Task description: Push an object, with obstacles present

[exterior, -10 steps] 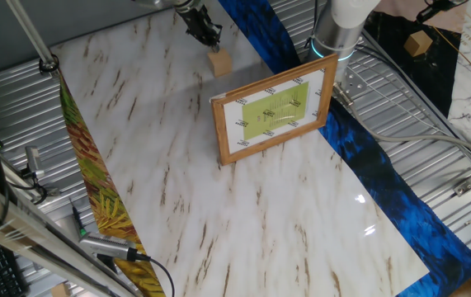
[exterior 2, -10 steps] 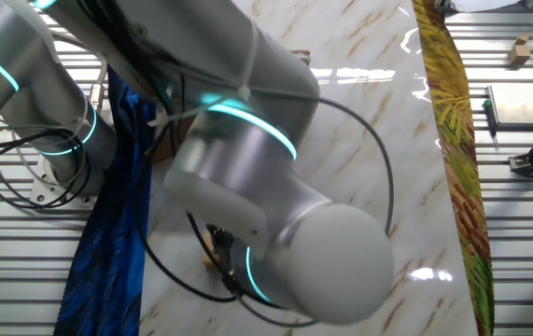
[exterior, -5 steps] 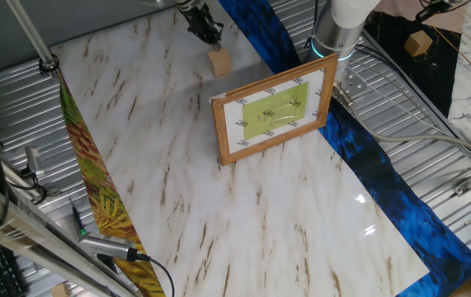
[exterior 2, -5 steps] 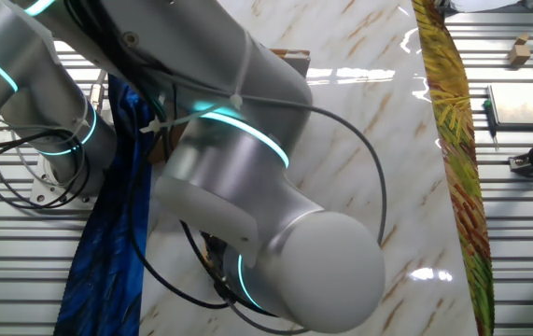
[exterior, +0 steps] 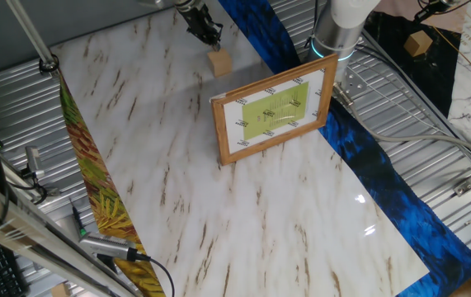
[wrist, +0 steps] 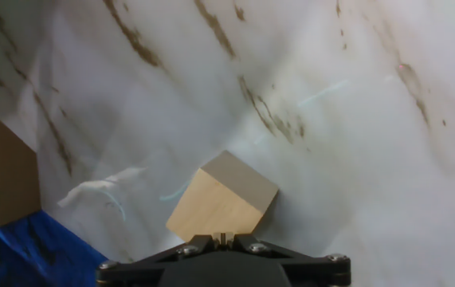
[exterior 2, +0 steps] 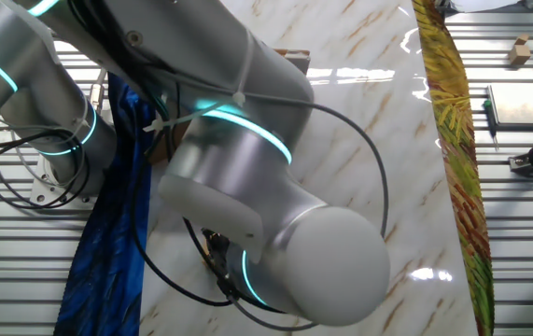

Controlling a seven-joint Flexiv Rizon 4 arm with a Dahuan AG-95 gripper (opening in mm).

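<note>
Against the downward-tilted tool point(wrist: 224, 237), its fingers pressed together, sat the block point(wrist: 223, 203); the arm point(exterior 2: 266, 215) mostly hid both from the other fixed view.

Count logged from my remote feeds.

- Wooden cubes: 3. I see one wooden cube point(exterior: 219, 63) on the table point(exterior: 177, 190) and two more cubes point(exterior: 419, 43) off it, one beyond each cloth strip.
- Picture frame point(exterior: 274, 114): 1, upright.
- Arm point(exterior 2: 266, 215): 1, with 1 claw point(exterior: 210, 36).
- Cloth strips along the table edges: 2, one blue strip point(exterior: 367, 157) and one leaf-patterned strip point(exterior: 95, 190).
- Table: 1.
</note>
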